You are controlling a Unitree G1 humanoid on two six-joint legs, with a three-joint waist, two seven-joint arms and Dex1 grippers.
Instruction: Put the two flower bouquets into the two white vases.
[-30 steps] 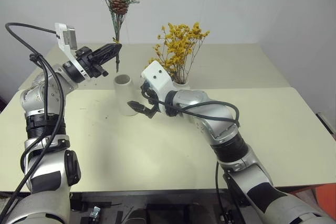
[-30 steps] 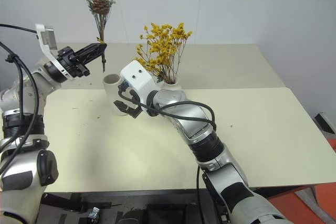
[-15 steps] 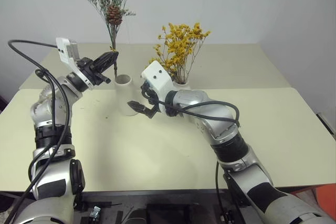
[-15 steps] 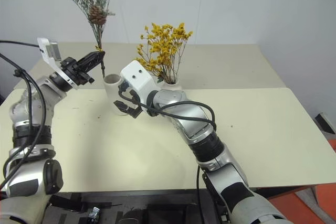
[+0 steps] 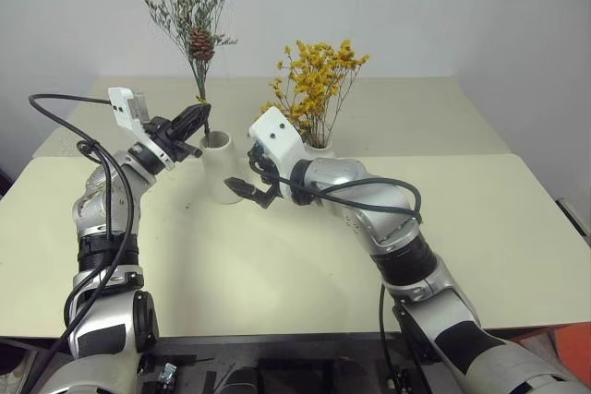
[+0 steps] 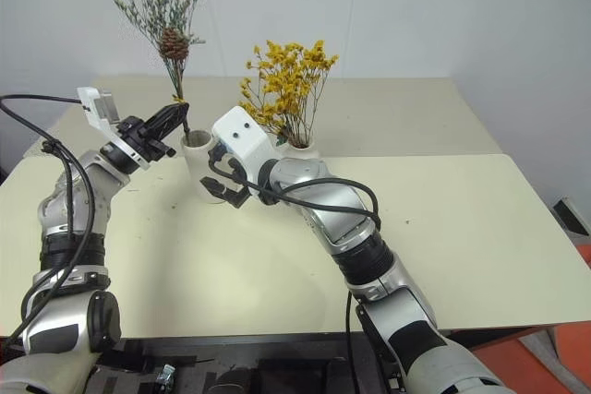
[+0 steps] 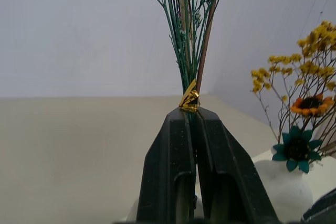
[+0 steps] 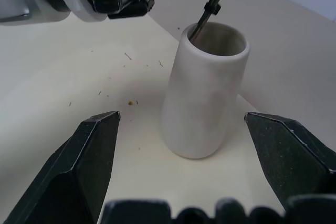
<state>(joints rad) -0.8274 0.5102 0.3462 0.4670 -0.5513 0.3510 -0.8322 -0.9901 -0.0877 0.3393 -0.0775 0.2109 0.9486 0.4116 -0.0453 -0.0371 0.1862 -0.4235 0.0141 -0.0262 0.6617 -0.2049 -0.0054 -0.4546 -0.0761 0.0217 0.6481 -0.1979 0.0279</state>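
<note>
The grey-green sprig bouquet with a brown pinecone (image 5: 200, 43) stands upright, and my left gripper (image 5: 196, 119) is shut on its stems just under a gold tie (image 7: 189, 98). The stem ends dip into the wide mouth of the tapered white vase (image 8: 207, 98), as the right wrist view shows. My right gripper (image 5: 251, 191) is open, with one finger on each side of that vase and apart from it. The bushy yellow bouquet (image 5: 319, 80) stands in the rounded white vase (image 7: 281, 187), just behind my right wrist.
Both vases stand near the back of the cream table (image 5: 277, 265), close to the seam with a second table (image 5: 416, 108) behind. A pale wall rises behind that. Small dried crumbs (image 8: 128, 102) lie beside the tapered vase. Black cables (image 5: 55, 103) loop off my left arm.
My left gripper has come down with the sprig bouquet, and its stem ends have gone from above the tapered vase into its mouth. The right arm has kept still.
</note>
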